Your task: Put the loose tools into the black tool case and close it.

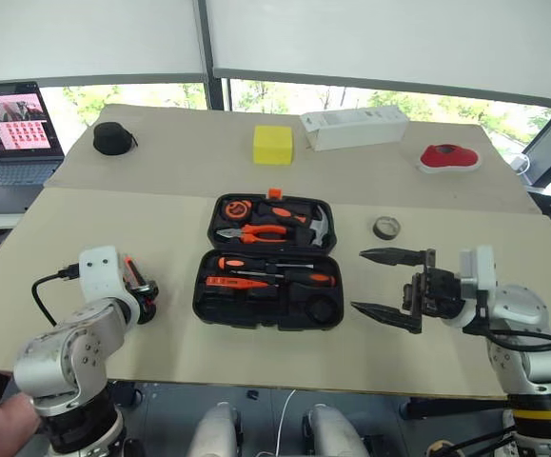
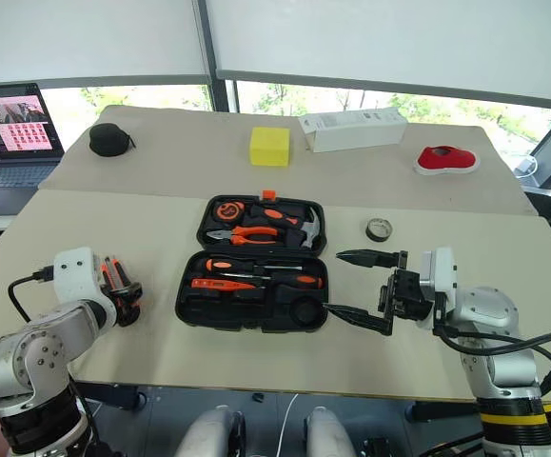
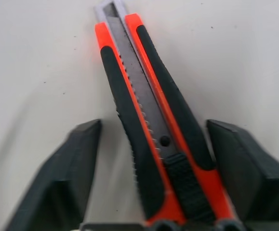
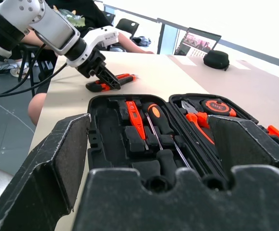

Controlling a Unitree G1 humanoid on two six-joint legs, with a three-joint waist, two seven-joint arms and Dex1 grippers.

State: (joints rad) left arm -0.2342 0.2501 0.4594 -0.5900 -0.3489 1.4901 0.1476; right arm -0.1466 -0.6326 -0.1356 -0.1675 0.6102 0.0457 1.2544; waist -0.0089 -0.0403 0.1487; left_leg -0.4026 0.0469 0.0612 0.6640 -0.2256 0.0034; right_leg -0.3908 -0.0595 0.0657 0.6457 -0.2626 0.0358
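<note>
The utility knife (image 3: 153, 125) is lying on the table (image 1: 113, 219) left of the open tool case (image 1: 267, 276), between the left gripper (image 3: 149, 178)'s spread jaws (right gripper (image 1: 389, 286) idling wide open), risking skidding away if one finger touches first.

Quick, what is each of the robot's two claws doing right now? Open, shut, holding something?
Left gripper: open, its fingers on either side of the utility knife on the table, not yet clamped on it.
Right gripper: wide open, holding nothing.

One open tool case (image 1: 324, 312), three screwdrivers (image 1: 275, 264), one utility knife (image 3: 153, 125), one tape roll (image 1: 386, 228)
</note>
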